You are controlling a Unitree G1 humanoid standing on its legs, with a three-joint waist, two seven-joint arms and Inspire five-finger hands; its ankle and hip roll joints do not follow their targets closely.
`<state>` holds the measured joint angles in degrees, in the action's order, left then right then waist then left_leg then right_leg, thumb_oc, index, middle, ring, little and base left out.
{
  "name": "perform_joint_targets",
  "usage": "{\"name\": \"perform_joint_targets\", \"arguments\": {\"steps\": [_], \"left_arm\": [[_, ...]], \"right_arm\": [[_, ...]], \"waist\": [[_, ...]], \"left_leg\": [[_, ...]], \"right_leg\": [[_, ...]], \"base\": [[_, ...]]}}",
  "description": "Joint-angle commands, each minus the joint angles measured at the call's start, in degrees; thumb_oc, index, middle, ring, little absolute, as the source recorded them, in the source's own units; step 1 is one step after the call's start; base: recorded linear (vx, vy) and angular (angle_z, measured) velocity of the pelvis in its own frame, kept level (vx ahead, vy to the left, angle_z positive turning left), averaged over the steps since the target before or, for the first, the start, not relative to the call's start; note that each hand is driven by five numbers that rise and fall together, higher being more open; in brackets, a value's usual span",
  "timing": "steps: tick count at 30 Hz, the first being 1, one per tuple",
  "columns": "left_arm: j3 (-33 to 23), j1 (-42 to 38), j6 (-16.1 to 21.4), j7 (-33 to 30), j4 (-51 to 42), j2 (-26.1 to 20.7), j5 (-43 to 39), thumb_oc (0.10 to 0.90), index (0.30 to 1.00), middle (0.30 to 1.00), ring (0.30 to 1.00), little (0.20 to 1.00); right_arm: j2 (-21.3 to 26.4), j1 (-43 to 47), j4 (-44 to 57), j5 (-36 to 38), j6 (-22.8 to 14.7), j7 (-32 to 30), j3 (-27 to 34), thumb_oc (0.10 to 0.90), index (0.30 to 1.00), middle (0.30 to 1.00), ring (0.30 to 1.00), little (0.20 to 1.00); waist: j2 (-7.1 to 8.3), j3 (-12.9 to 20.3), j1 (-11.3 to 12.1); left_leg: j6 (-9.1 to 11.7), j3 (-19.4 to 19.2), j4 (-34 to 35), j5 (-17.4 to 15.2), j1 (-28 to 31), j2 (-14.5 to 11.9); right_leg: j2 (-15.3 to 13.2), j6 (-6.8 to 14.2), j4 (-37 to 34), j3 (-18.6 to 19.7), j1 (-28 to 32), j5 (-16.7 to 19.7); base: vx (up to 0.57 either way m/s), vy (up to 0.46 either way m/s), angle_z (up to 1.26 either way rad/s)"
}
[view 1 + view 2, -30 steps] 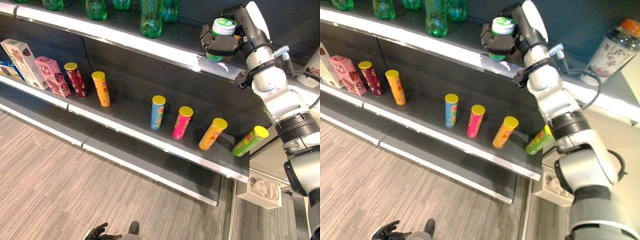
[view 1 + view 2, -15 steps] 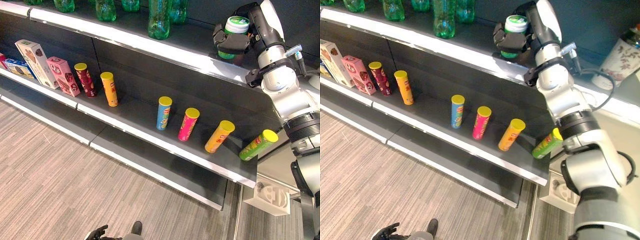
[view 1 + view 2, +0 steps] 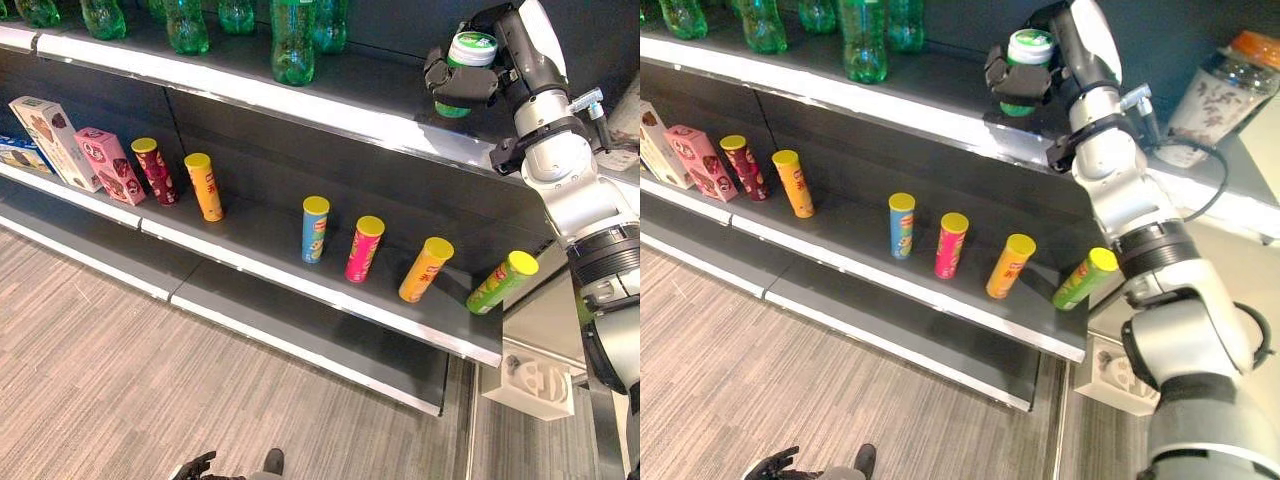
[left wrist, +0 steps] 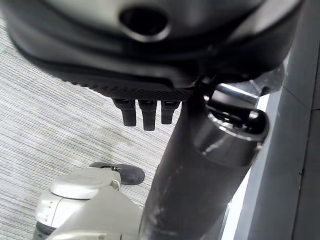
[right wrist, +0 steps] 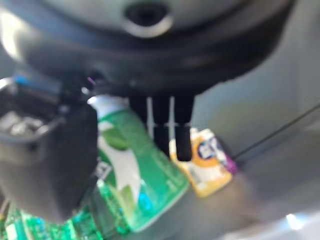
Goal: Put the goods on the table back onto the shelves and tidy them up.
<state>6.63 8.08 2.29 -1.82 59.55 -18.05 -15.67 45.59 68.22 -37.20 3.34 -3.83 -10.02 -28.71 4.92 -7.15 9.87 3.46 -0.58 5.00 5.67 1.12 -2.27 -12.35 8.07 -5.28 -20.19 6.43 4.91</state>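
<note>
While a green jar [image 3: 458, 75] with a white lid is held at the upper right of the frame, the right robot hand [image 3: 462, 85] is seen curled round it, fingers on one side and thumb on the other. The jar is kept upright over the top shelf [image 3: 330, 100], near that shelf's right end; whether its base touches the shelf cannot be told. In the right wrist view the same jar [image 5: 132, 165] is shown pinched between the thumb and the fingers [image 5: 170, 135], with a yellow and white packet [image 5: 207, 165] lying on the shelf just behind it.

Green bottles [image 3: 292, 40] are lined up along the top shelf at the upper left of the frame. On the middle shelf [image 3: 300, 290] a row of tall cans is spread out: a dark red can [image 3: 152, 172], an orange can [image 3: 204, 187], a blue can [image 3: 314, 229], a pink can [image 3: 364, 249], a yellow can [image 3: 425, 269] and a green can [image 3: 501, 283], the last two tilted. Three boxes [image 3: 75, 150] are stood at the left end of that shelf.

The left robot hand [image 3: 195, 467] is seen at the bottom edge of the frame over the floor [image 3: 120, 380], its fingers [image 4: 144, 112] loosely straight and nothing held in them.
</note>
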Motion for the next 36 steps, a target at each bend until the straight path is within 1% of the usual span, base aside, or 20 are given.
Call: {"name": "perform_joint_targets", "arguments": {"steps": [1, 7, 18, 25, 26, 28, 33, 36], "left_arm": [[3.4, -0.9, 2.4, 0.1, 0.7, -2.5, 0.3, 0.800, 0.900, 0.900, 0.900, 0.900], [3.4, -0.9, 2.5, 0.0, 0.6, -2.4, 0.3, 0.800, 0.900, 0.900, 0.900, 0.900], [3.6, -1.0, 2.4, -0.5, 1.2, -2.1, 0.5, 0.800, 0.900, 0.900, 0.900, 0.900], [3.6, -1.1, 2.4, -0.7, 1.4, -1.9, 0.6, 0.800, 0.900, 0.900, 0.900, 0.900], [4.5, -1.5, 3.5, -2.5, 1.2, -1.4, 0.9, 0.800, 0.900, 0.900, 0.900, 0.900], [5.1, -1.4, 3.0, -0.5, 0.9, -1.7, 0.9, 0.800, 0.900, 0.900, 0.900, 0.900], [4.9, -1.5, 2.5, -0.2, 0.9, -1.9, 0.1, 0.800, 0.900, 0.900, 0.900, 0.900], [4.8, -1.4, 2.6, -0.1, 0.8, -2.0, 0.0, 0.800, 0.900, 0.900, 0.900, 0.900]], "right_arm": [[2.4, 6.3, 3.1, 0.4, -3.2, -1.9, 1.4, 0.400, 0.300, 0.300, 0.300, 0.300], [1.6, 5.8, 3.9, 0.7, -3.4, -1.5, 1.6, 0.400, 0.300, 0.300, 0.300, 0.300], [0.3, 5.2, 3.1, 1.0, -3.2, -1.4, 1.4, 0.400, 0.300, 0.300, 0.300, 0.300], [0.3, 5.1, 2.9, 0.7, -3.1, -1.6, 1.3, 0.400, 0.300, 0.300, 0.300, 0.300], [-1.3, 4.3, 3.1, 0.6, -3.1, -2.2, 1.4, 0.400, 0.300, 0.300, 0.300, 0.300], [-1.4, 6.5, 0.9, 0.3, -2.3, -2.0, 0.6, 0.400, 0.300, 0.300, 0.300, 0.300], [-0.2, 7.9, -0.4, -0.5, -1.6, -1.5, -1.2, 0.400, 0.300, 0.300, 0.300, 0.300], [-0.2, 7.9, -0.5, -0.4, -1.7, -1.4, -1.2, 0.400, 0.300, 0.300, 0.300, 0.300]], "waist": [[1.35, 4.0, 1.6], [1.42, 3.7, 1.7], [1.43, 3.3, 1.9], [1.39, 3.3, 1.8], [1.36, 3.2, 1.4], [1.39, 3.2, 1.3], [1.47, 2.9, 1.2], [1.44, 2.8, 1.2]], "left_leg": [[1.5, -2.1, 0.0, -4.0, 0.1, -1.5], [1.5, -2.3, 0.0, -4.1, 0.2, -1.6], [1.5, -1.8, 0.0, -4.0, -0.2, -1.3], [1.6, -1.9, 0.0, -4.0, -0.4, -1.2], [1.5, -2.0, 0.0, -4.0, -0.4, -1.3], [1.5, -2.2, 0.0, -4.0, -0.3, -1.3], [1.4, -2.4, 0.0, -4.0, -0.2, -1.3], [1.4, -2.5, 0.0, -4.0, -0.1, -1.3]], "right_leg": [[-4.8, 5.4, 0.3, -1.2, 1.4, 3.9], [-4.7, 5.3, 0.3, -1.0, 1.3, 3.7], [-5.0, 5.3, 0.3, -1.9, 1.6, 3.8], [-5.1, 5.4, 0.3, -2.0, 1.6, 3.8], [-5.1, 5.3, 0.4, -1.8, 1.5, 3.8], [-5.1, 5.4, 0.4, -1.7, 1.4, 3.7], [-5.0, 5.3, 0.4, -1.4, 1.3, 3.6], [-5.0, 5.3, 0.4, -1.4, 1.3, 3.6]], "base": [[0.00, 0.000, 0.00], [0.00, 0.000, 0.00], [0.00, 0.000, 0.00], [0.00, 0.000, 0.00], [0.00, 0.000, 0.00], [0.00, 0.003, -0.02], [0.00, 0.000, -0.01], [0.00, 0.000, 0.00]]}}
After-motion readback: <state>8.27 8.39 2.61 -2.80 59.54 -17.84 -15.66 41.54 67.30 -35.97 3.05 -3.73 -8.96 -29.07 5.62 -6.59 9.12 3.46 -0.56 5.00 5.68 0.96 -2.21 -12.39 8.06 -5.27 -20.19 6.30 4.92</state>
